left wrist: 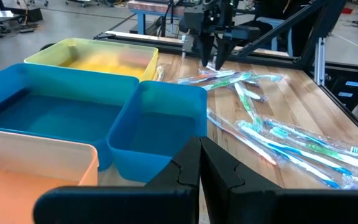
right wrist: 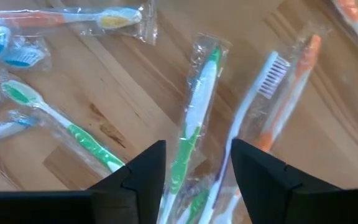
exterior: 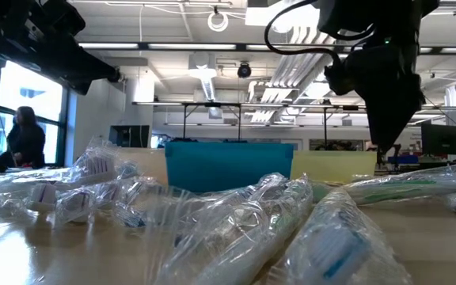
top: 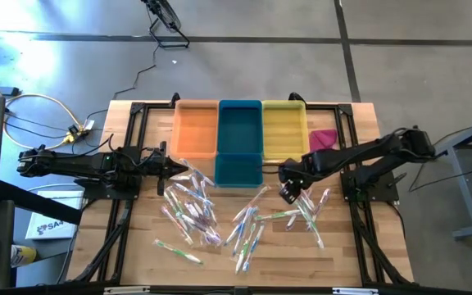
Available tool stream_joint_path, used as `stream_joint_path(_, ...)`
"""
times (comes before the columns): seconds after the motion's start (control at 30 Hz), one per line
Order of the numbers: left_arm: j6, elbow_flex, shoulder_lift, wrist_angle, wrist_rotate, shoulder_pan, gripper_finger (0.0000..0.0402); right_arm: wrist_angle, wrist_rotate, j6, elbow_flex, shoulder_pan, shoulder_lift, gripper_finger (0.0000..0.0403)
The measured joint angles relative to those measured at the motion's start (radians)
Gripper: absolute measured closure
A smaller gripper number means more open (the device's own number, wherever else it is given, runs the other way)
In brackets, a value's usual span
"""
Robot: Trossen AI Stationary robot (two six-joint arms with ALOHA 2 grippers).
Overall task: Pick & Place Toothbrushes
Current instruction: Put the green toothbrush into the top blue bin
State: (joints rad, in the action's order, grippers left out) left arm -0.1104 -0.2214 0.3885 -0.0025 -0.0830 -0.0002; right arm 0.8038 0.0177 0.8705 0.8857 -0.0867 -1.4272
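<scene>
Dozens of wrapped toothbrushes (top: 220, 215) lie scattered across the wooden counter (top: 138, 254), in front of the orange, blue and yellow bins (top: 240, 131); right claw (right wrist: 197, 171) hovers low over the right-hand cluster, fingers parted, a green-and-white toothbrush (right wrist: 194, 118) lying on the wood between them, nothing gripped; left claw (left wrist: 199, 177) sits pinched closed and empty beside the small blue bin (left wrist: 157, 134), near the left pile.

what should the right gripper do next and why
Probably lower straight down and close. The right gripper hangs open over a wrapped green and white toothbrush lying on the table, the handle lined up between its fingers and nothing held yet. The left gripper waits shut by the bins.
</scene>
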Motion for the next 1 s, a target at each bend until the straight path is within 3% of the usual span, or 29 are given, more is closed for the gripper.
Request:
stream_joint_path(0.67, 0.000, 0.000, 0.000, -0.008, 0.000, 0.000, 0.0401, -0.051, -0.048, 0.080, -0.001, -0.070, -0.004, 0.0243)
stream_joint_path(1.0, 0.000, 0.000, 0.000, -0.031, 0.000, 0.000, 0.0401, -0.138, -0.054, 0.131, -0.082, -0.078, -0.004, 0.0243)
